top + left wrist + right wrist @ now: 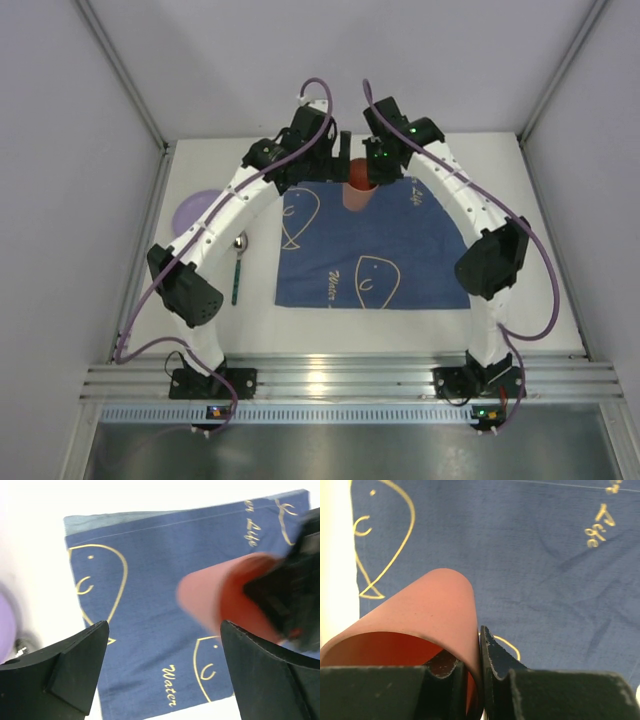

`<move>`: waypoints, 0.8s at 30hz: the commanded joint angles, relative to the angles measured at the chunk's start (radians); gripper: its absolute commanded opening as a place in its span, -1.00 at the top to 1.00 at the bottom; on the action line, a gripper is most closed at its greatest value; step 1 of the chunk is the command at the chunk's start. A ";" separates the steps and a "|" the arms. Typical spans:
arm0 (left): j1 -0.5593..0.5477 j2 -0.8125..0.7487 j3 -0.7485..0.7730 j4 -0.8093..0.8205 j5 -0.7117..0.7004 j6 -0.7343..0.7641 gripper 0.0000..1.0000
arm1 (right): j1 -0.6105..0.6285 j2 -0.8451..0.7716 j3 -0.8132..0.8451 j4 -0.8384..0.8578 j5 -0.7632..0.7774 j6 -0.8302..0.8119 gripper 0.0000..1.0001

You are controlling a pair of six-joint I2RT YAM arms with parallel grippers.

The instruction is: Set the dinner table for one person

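Observation:
A salmon-red cup [357, 190] is over the far edge of the dark-blue cloth [370, 255] on the white dinner table [525, 260]. My right gripper [374, 168] is shut on the cup's rim. In the right wrist view one finger is inside the cup [420, 615] and one outside, the gripper [479, 640] pinching its wall above the cloth [535, 555]. The cup's base does not touch the cloth. My left gripper [332, 158] is open and empty just left of the cup. In the left wrist view it [164, 630] hangs over the cloth [150, 590], with the blurred cup [215, 597] to the right.
A purple plate [195, 210] lies at the table's left, also at the left wrist view's edge [5, 625]. A spoon with a green handle [237, 270] lies between plate and cloth. Grey walls and aluminium rails close in the table on all sides.

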 commanded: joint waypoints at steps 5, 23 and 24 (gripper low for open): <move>0.193 -0.126 -0.131 -0.050 -0.028 -0.081 -0.97 | -0.264 -0.044 -0.030 -0.008 0.038 -0.015 1.00; 0.389 -0.246 -0.447 0.039 0.096 -0.139 -0.97 | -0.476 0.328 0.217 -0.066 0.157 0.009 1.00; 0.402 -0.244 -0.450 0.039 0.100 -0.139 -0.97 | -0.479 0.347 0.212 -0.066 0.159 0.009 0.99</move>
